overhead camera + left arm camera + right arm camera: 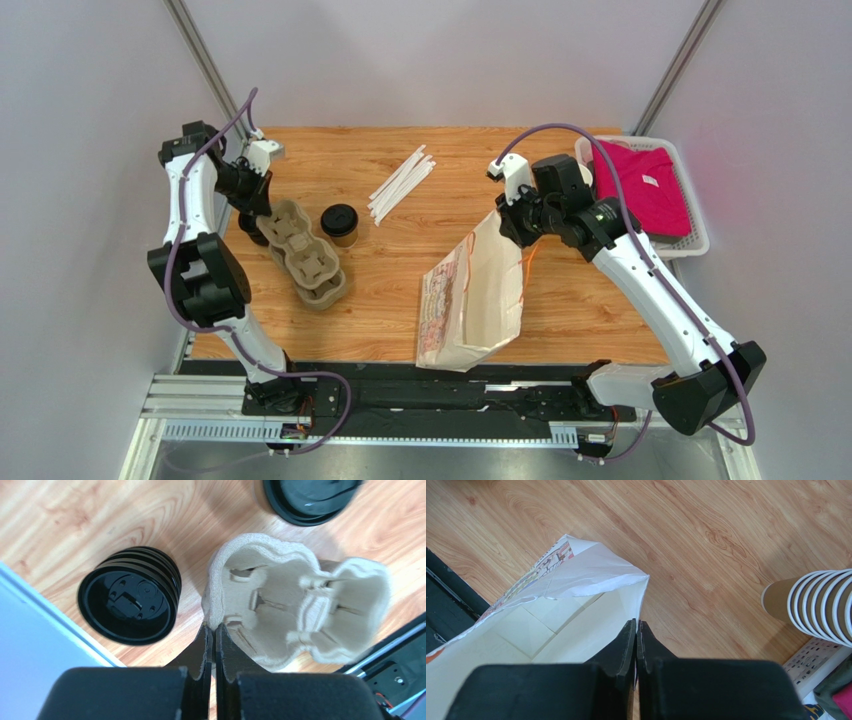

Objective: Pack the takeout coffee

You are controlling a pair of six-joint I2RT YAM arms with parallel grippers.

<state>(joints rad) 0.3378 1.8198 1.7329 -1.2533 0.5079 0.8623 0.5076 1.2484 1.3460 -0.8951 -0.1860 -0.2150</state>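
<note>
The takeout coffee (340,223), a small kraft cup with a black lid, stands upright on the table just right of the pulp cup tray (307,258). Its lid edge shows at the top of the left wrist view (310,500). My left gripper (258,212) is shut on the tray's far rim (215,605); its fingertips (214,628) pinch the pulp edge. The white paper bag (478,295) lies open-mouthed at centre right. My right gripper (509,228) is shut on the bag's upper rim (642,587), and the bag's inside (551,620) shows empty.
A stack of black lids (129,595) sits left of the tray, near the table's left edge. White straws (402,184) lie at the back centre. A stack of lidless cups (821,605) lies beside a white basket (700,240) holding pink cloth at the back right.
</note>
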